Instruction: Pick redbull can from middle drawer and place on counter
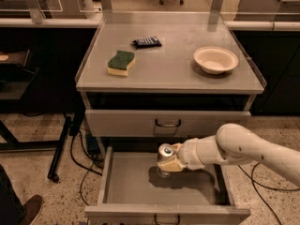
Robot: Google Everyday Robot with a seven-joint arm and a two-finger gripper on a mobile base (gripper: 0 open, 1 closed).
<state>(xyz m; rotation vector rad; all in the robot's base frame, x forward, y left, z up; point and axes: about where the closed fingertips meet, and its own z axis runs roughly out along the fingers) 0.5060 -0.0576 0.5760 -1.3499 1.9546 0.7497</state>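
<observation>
Redbull can [165, 153] upright above open middle drawer [133, 186], gripper [170, 163] fingers clasped round it; lifted straight, it might strike the upper drawer [126, 123] and slip

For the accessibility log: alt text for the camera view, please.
The gripper grips the redbull can, upright, above the open middle drawer. On the counter above sit a sponge, a dark packet and a pale bowl.

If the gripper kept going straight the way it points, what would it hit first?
The gripper, above the open drawer, points to the picture's left and is closed on the can. Past the can, the drawer's wall on that side looks next, though depth is unclear.
</observation>
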